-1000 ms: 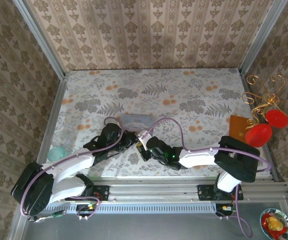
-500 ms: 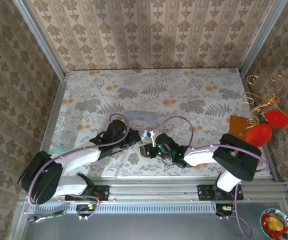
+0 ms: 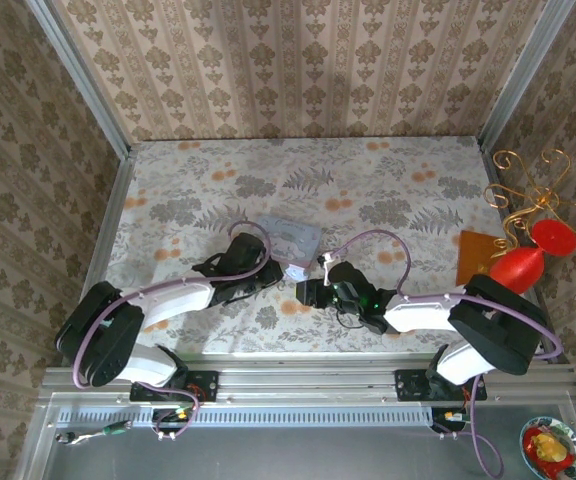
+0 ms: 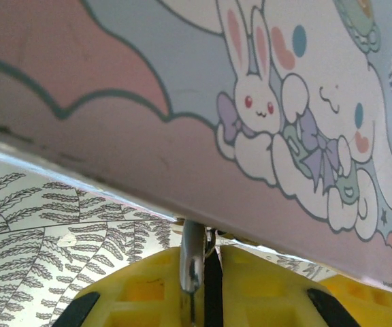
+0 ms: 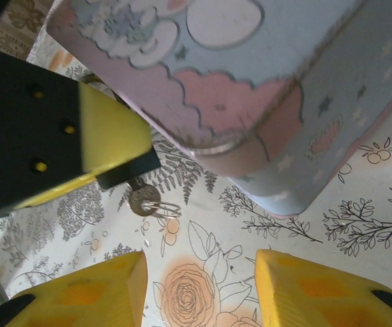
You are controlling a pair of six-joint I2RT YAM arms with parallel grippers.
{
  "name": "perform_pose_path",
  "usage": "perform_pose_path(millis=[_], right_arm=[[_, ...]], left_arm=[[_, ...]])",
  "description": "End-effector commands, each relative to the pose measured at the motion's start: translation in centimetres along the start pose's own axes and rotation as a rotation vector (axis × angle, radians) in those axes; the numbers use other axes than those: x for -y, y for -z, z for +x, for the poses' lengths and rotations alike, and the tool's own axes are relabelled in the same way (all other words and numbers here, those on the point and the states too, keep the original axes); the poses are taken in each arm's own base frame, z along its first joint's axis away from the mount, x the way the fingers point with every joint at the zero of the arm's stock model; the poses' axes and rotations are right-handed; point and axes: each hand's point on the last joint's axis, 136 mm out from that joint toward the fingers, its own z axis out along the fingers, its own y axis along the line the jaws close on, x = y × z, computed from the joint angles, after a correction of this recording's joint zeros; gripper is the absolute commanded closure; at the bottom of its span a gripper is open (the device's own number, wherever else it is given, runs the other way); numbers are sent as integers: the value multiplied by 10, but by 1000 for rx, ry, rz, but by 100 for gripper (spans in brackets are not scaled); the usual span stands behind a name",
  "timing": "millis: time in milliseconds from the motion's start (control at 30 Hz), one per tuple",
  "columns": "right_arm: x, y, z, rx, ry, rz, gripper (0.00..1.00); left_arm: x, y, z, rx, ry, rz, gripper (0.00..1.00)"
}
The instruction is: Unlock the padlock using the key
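the padlock (image 5: pixel 132 168) shows as a small dark lump poking out from under the left hand (image 4: pixel 204 264). it sits at the near middle of the worktop (image 3: pixel 398 190), just beside the near corner of the pale blue tin (image 3: pixel 293 238). the key (image 5: pixel 143 199) sticks out from its end, round head and a wire ring showing just above the flowered cloth. the joint between the two lies in shadow, so i cannot tell how far the key sits in.

the left hand's yellow fingers are pressed together on a thin silvery strip with something dark beside it, which i take for the padlock's metal loop. the tin's tilted side hangs right over them and hides where the strip ends. the right hand (image 5: pixel 199 272) faces them from the other side with its fingers spread. it holds nothing, and the key is a little way ahead of it.

both hands and the tin crowd that one spot. behind the tin the cloth lies open up to the papered walls (image 3: pixel 298 60). at the right edge a gold wire stand (image 3: pixel 528 215) with red ornaments and an orange card (image 3: pixel 471 255) sit well apart from the hands. a metal rail (image 3: pixel 308 380) runs along the near edge.
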Motion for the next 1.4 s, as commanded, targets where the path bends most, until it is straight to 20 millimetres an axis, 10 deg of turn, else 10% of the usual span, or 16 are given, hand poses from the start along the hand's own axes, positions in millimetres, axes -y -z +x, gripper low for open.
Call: perform_pose_path(millis=[0, 400, 700, 900, 1367], right_arm=[[1, 4, -6, 20, -29, 20, 53], [1, 13, -8, 23, -52, 26, 50], [-16, 20, -10, 7, 2, -4, 49], [-28, 15, -11, 9, -103, -46, 47], [-26, -21, -6, -155, -33, 36, 42]], left_arm=[[10, -2, 2, -12, -46, 20, 88], [-17, 32, 24, -57, -166, -18, 53], [-26, 85, -37, 115, -266, 25, 37], [10, 76, -70, 40, -326, 190, 34], [-25, 36, -94, -11, -331, -12, 30]])
